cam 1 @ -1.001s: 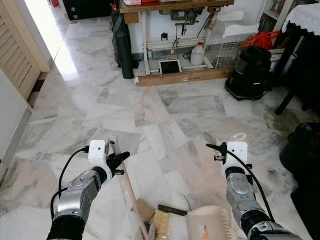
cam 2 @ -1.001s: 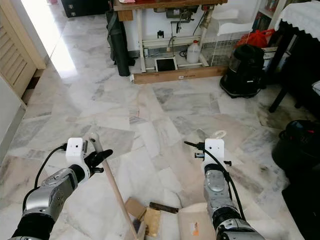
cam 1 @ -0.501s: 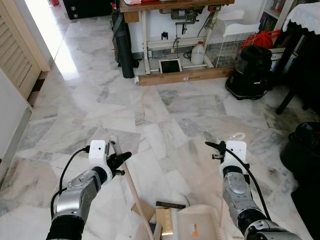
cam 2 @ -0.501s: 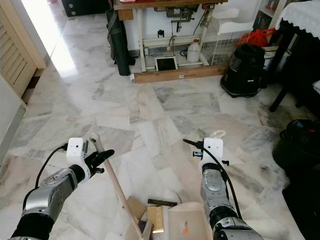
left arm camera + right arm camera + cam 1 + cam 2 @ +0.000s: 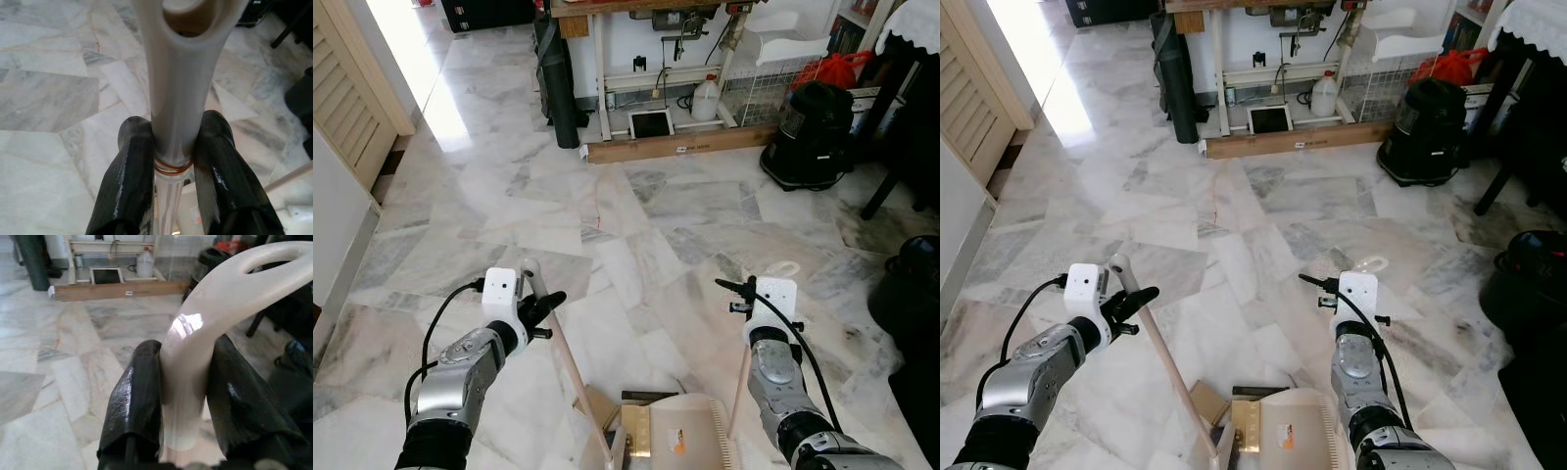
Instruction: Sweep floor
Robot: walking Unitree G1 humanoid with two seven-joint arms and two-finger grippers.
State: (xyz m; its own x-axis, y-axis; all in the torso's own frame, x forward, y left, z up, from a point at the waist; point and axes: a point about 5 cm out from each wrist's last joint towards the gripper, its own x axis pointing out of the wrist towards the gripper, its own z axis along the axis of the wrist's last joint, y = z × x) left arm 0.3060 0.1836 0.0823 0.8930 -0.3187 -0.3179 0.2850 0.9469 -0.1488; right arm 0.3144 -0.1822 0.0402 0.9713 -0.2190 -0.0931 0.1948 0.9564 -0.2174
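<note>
1. The broom [image 5: 570, 372] stands tilted on the marble floor [image 5: 636, 225] just before the robot: its pale handle runs from a cream cap at the top, down and toward the robot's right, to the bristle end at the lower edge of the eye views.
2. The left gripper [image 5: 171, 161] holds the broom near its top; the left wrist view shows its two black fingers [image 5: 128, 181] clamped on either side of the handle, right at a thin copper-coloured ring.
3. The long-handled dustpan [image 5: 683, 439] rests on the floor beside the broom's lower end, its beige pan with a toothed edge facing away from the broom.
4. The dustpan's thin stick rises from the pan to a cream loop grip [image 5: 230, 293].
5. The right gripper [image 5: 183, 396] is closed on that loop grip, one black finger pressed to each side of it.
6. Flat brownish scraps, cardboard-like, [image 5: 1206, 399] lie on the floor between the broom's foot and the pan's mouth, touching or nearly touching both.
7. Well beyond, a wooden plank [image 5: 680, 149] lies on the floor along the foot of a white-legged workbench [image 5: 603, 69].
8. A white plastic jug [image 5: 705, 100] stands under the bench.
9. A black canister vacuum cleaner [image 5: 815, 137] sits to the right of it.
10. A louvred wooden door [image 5: 347, 103] lines the left side.
</note>
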